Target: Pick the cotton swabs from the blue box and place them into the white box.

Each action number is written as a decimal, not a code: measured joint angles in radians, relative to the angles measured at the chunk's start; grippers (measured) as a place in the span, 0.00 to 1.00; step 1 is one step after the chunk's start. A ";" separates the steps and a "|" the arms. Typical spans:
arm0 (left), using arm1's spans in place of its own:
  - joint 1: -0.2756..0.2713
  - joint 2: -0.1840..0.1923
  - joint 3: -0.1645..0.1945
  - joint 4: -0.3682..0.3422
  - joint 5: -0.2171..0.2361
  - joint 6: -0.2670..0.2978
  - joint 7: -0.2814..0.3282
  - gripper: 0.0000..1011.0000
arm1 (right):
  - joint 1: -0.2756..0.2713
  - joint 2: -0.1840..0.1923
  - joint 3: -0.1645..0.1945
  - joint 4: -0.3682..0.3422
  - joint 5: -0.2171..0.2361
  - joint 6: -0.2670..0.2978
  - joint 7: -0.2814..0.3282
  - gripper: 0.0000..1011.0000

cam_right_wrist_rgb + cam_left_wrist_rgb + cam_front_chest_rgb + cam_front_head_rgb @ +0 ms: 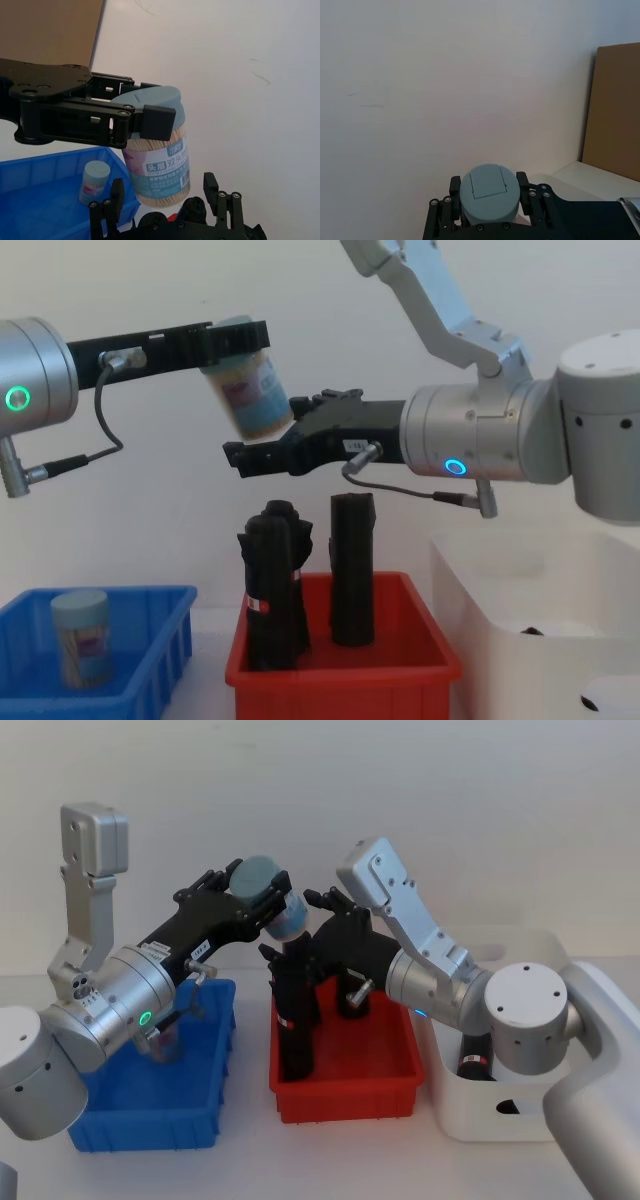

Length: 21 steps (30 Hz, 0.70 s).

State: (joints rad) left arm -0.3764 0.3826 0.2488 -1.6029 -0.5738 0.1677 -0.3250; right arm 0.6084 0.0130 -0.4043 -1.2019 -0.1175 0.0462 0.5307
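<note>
The left gripper [262, 898] is up in the air, above the gap between the blue box [160, 1115] and the red box [345, 1085]. Its fingers [157, 122] are squeezed tight on the lid end of one jar of cotton swabs [157, 152]. The jar hangs tilted, with its pale teal lid up and its label facing out. From the left wrist view, the lid [487, 192] sits snug between the two black fingers.

The right gripper [262, 452] is also up in the air, just beside the held jar and a little below it. Its fingers [116, 195] are spread apart, one on each side of the bottom of the jar. I cannot tell if they touch the jar.

A second jar of cotton swabs [80, 637] stands upright inside the blue box, on the left side of the table.

The red box sits in the middle, between the blue box and the white box [470, 1115]. Tall black rolls [352, 568] stand upright in the red box.

The white box is on the right side, close to the red box. It is taller than the two coloured boxes. Something dark with a red band [476, 1060] lies inside it, partly hidden by the right arm.
</note>
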 joint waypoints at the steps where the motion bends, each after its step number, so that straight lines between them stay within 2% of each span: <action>1: 0.000 0.000 0.001 0.000 0.001 0.002 0.000 0.66 | 0.001 0.000 0.000 0.001 0.001 -0.001 0.000 0.99; 21: 0.003 -0.007 0.015 0.003 0.021 0.018 -0.002 0.66 | 0.017 -0.004 -0.006 0.020 0.014 -0.003 0.012 0.99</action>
State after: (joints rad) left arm -0.3737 0.3753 0.2638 -1.6000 -0.5527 0.1856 -0.3265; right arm 0.6255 0.0093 -0.4100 -1.1821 -0.1035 0.0428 0.5431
